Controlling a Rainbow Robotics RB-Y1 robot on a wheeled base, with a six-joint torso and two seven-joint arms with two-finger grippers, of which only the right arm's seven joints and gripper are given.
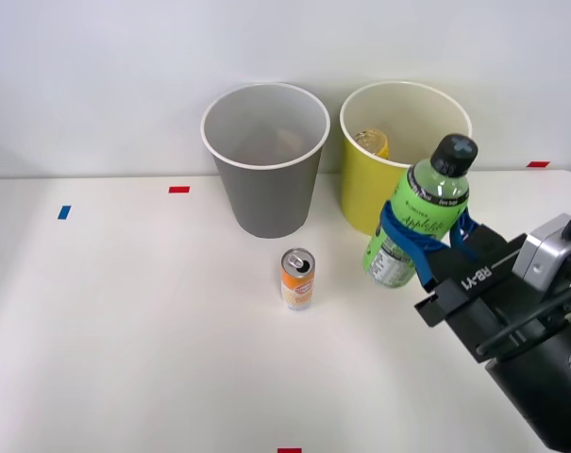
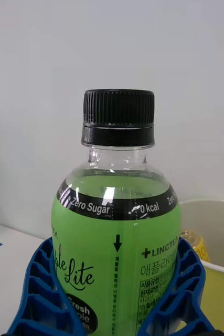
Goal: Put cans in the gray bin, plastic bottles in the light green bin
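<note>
Right claw (image 1: 419, 247) is pinching the green bottle (image 1: 417, 213) around its label, blue ribbed fingers (image 2: 43, 286) wrapping both sides of the body. Bottle is being held off the counter (image 1: 125, 321), tilting a bit with the black cap (image 1: 453, 155) toward 1 o'clock, hanging at about 4 o'clock from the light green bin (image 1: 398, 156) and overlapping its near wall in the front view. In the wrist view the bottle is standing upright between the fingers, cap on, green label wrapping it up to the shoulder, and the light green bin's white rim (image 2: 209, 210) is showing just behind it. Clear bottle with the yellow label (image 1: 372, 142) is lying inside the light green bin, against the wall at 9 o'clock. Gray bin (image 1: 265, 160) is standing upright just beside the light green bin, at its 9 o'clock, not touching it as far as I can tell; something pale is showing faintly inside, cannot tell what. Orange-and-white can (image 1: 297, 279) is standing upright on the counter at 5 o'clock from the gray bin, near it but apart, silver top facing up, and at 9 o'clock from the held bottle. Red tape marks (image 1: 178, 190) and a blue one (image 1: 64, 212) are sitting on the counter.
</note>
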